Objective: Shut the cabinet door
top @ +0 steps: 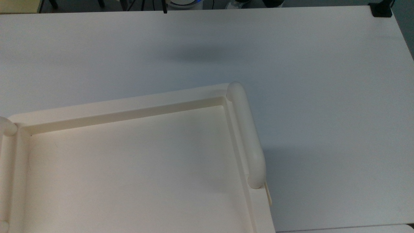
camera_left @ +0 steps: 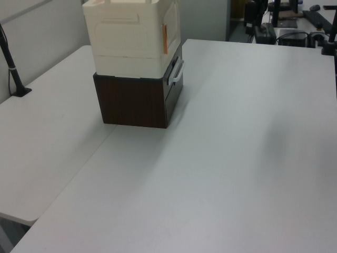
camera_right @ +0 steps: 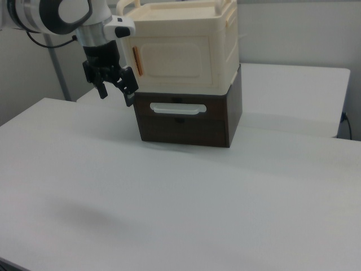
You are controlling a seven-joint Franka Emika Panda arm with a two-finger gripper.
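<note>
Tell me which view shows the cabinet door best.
The right view: the cabinet door faces the camera, lying flush in the cabinet front, with the gripper to the right view's left. The left view catches it edge-on; the top view gives the cabinet's recessed top.

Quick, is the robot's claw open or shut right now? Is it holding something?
Gripper: open, holding nothing, hanging in the air beside the cabinet door.

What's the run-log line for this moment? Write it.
claw: open, empty | cabinet door: looks flush with cabinet | contact: none
</note>
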